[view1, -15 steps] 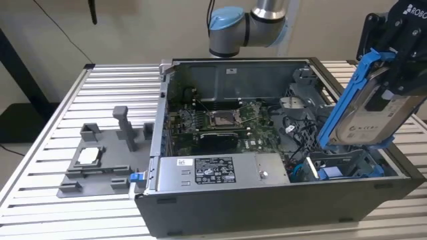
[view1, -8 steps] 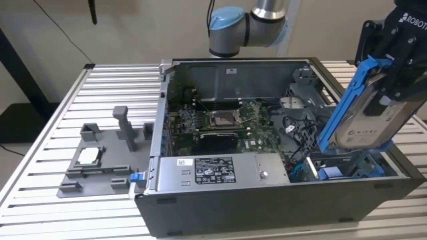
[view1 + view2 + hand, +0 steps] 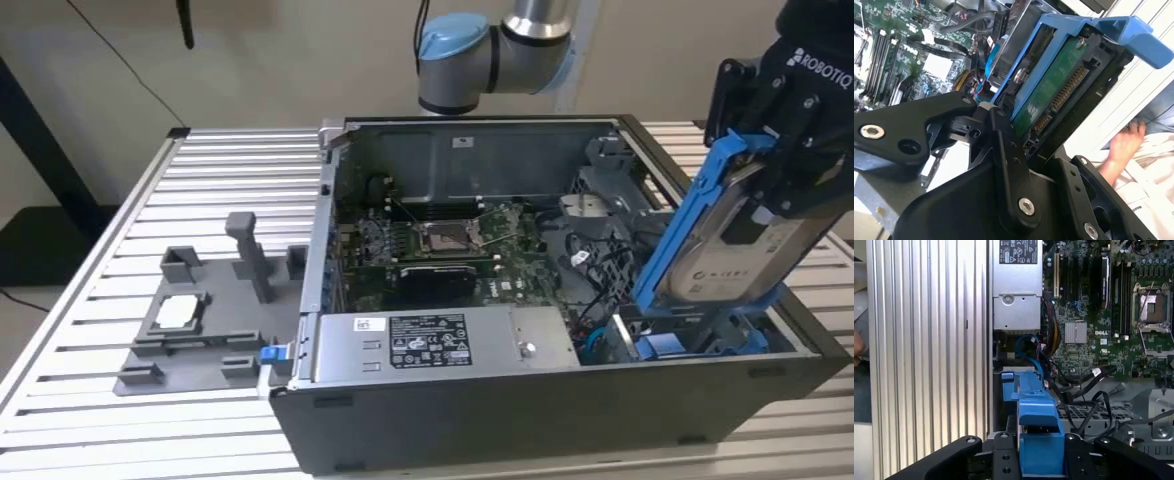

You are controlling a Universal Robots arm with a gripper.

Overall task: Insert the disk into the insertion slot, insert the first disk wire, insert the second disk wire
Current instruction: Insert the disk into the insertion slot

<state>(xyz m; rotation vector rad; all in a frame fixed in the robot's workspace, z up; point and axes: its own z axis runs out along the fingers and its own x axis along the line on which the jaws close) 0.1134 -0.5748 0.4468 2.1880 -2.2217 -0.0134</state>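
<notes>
Gripper (image 3: 771, 185) clenched on the disk (image 3: 727, 245), grasping it by the upper part of the blue carrier, at the exterior view's right above the near right corner of the computer case (image 3: 534, 420). Disk tilted, upper end leaning toward the exterior view's right, lower end down near the insertion slot (image 3: 667, 345) with its blue trim. Not seated; cannot tell whether the lower tip already touches the cage. In the second wrist view, green board and connector side of the disk exposed between the black fingers.

Blue wire (image 3: 601, 335) and a bundle of black cables (image 3: 1084, 390) just beside the slot, between it and the motherboard (image 3: 441, 240). Neither wire plugged into the disk, as far as can be judged.

Likely trouble from here:
- Jamming on the slot edge, caused by the tilt: carrier not lined up with the narrow bay, one corner catching on metal or blue trim.
- Slipping or twisting in the grasp, caused by a hold high on the carrier and any sideways push at the low end.
- Pinched or dragged cables, caused by the loose loops lying so near the bay mouth.
- Contact with a person's hand (image 3: 1121, 145) near the desk (image 3: 240, 160) edge, caused by any swing outward over the case wall.

Grey fixture (image 3: 200, 320) well apart on the exterior view's left, no part in this.
</notes>
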